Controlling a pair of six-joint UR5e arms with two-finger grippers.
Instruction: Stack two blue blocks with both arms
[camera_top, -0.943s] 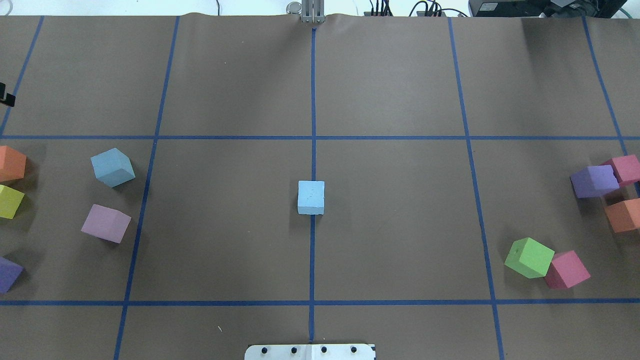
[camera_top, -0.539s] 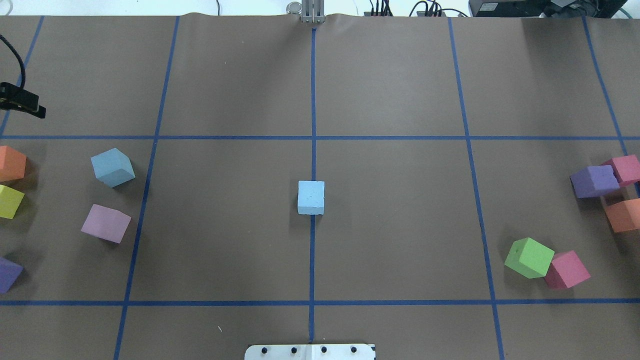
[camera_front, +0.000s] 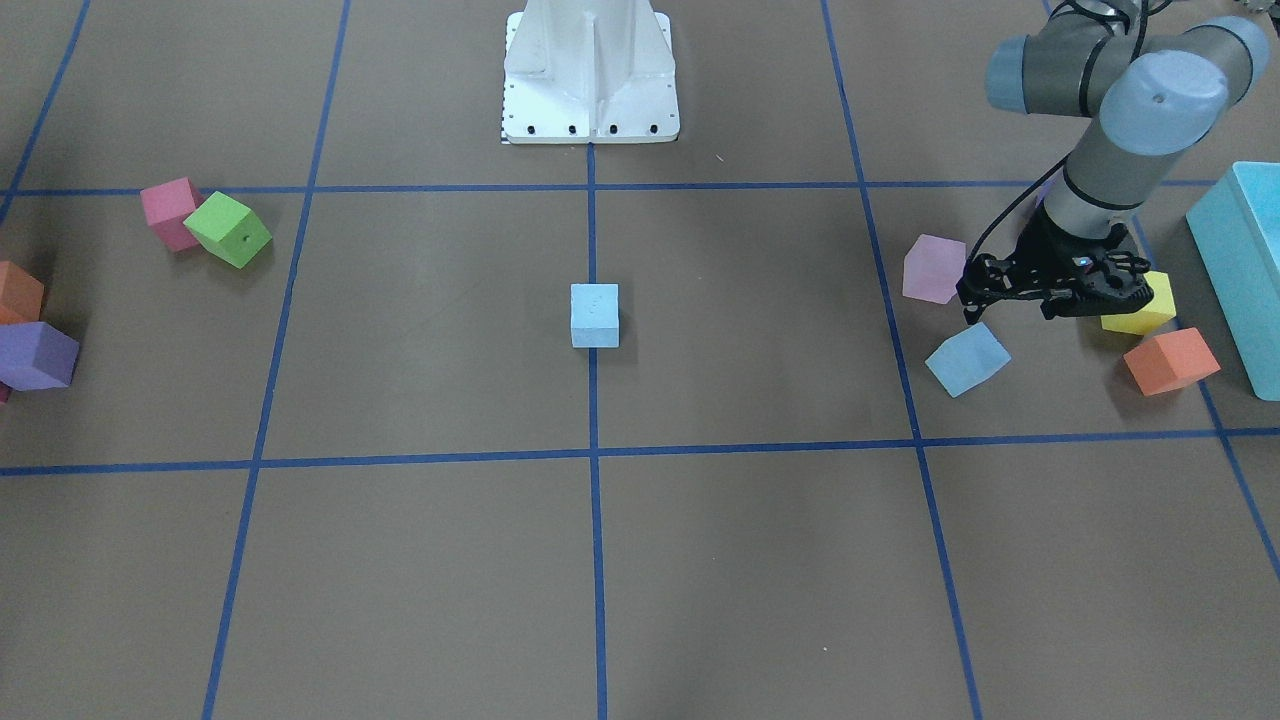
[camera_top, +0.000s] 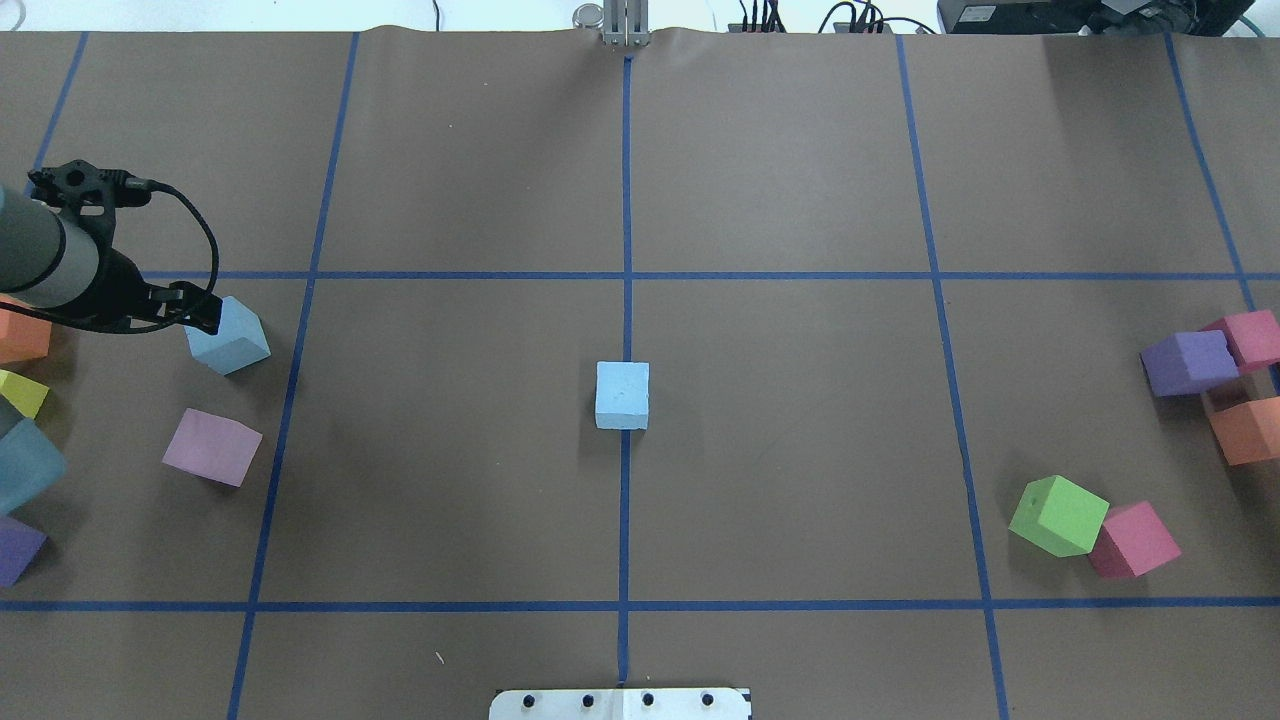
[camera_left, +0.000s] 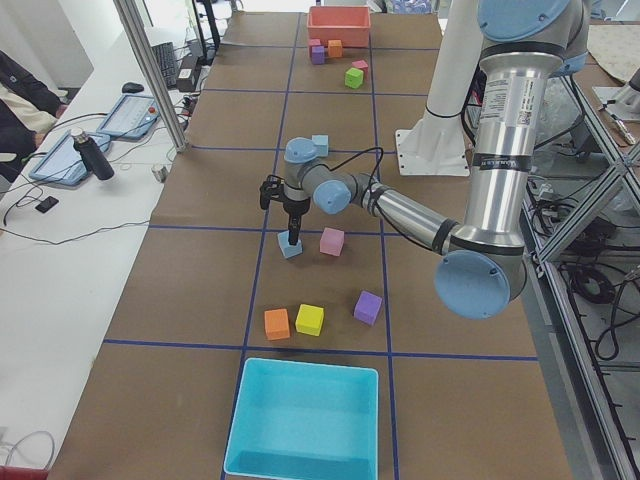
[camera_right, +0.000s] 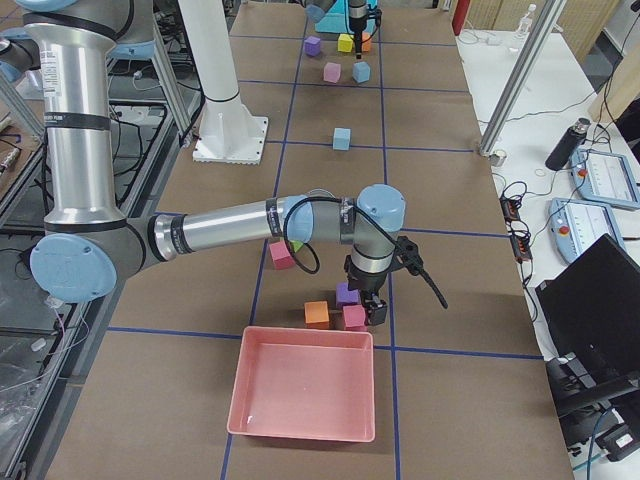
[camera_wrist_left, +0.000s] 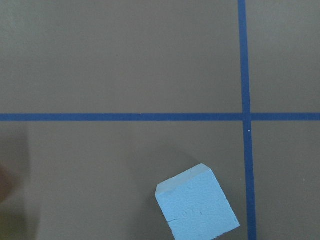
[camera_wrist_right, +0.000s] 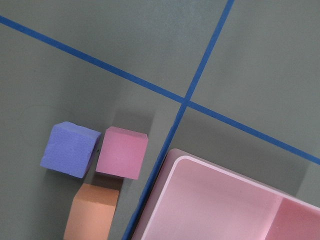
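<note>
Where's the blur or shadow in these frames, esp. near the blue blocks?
Left wrist view: left blue block sharp, dark blurred smudge at frame's left edge. Overhead: centre blue block crisp, faint shadow; table darker top right. Right wrist view: soft shadows by purple cube and pink cube, no glare.

Brown paper crossed by blue tape lines (camera_top: 627, 200) covers the counter (camera_top: 780, 150); beside it, a white bench (camera_left: 90, 270) holds a dark bottle (camera_left: 88, 152).
</note>
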